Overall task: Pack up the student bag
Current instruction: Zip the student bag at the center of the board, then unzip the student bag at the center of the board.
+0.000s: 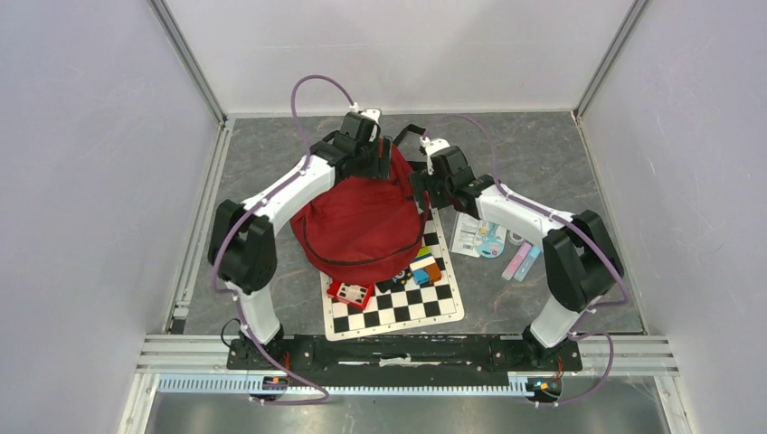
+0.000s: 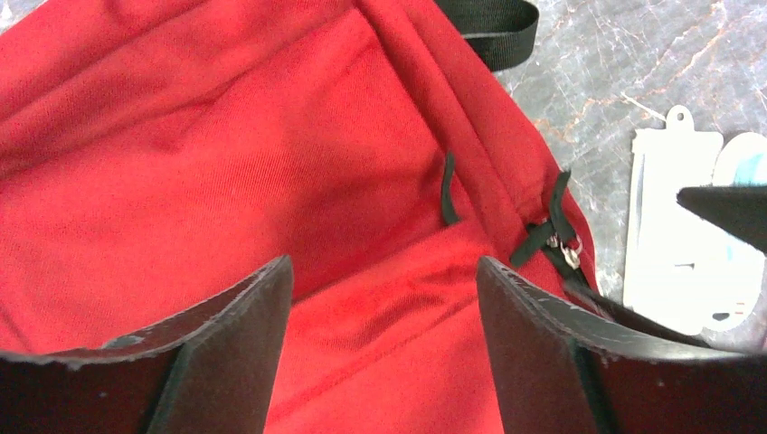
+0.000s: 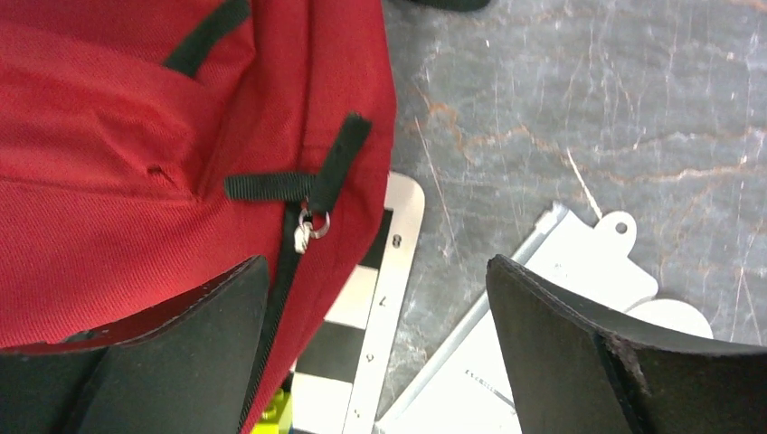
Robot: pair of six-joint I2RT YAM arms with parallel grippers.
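The red student bag [image 1: 362, 221] lies in the middle of the table, partly on a chessboard [image 1: 398, 307]. My left gripper [image 1: 375, 163] hovers open over the bag's far top; in the left wrist view [image 2: 384, 271] only red fabric [image 2: 226, 136] lies between its jaws, and nothing is held. My right gripper [image 1: 423, 190] is open at the bag's right edge. In the right wrist view [image 3: 378, 271] its left finger is over the bag [image 3: 118, 181], just below a silver zipper pull [image 3: 303, 231] on the shut black zipper. It holds nothing.
Coloured blocks [image 1: 425, 267] and a red block [image 1: 350, 292] lie on the chessboard by the bag's near edge. A white packet [image 1: 478, 237] and pink and blue markers [image 1: 522, 260] lie to the right. The packet [image 3: 561, 289] lies under the right gripper's right finger. Enclosure walls surround the table.
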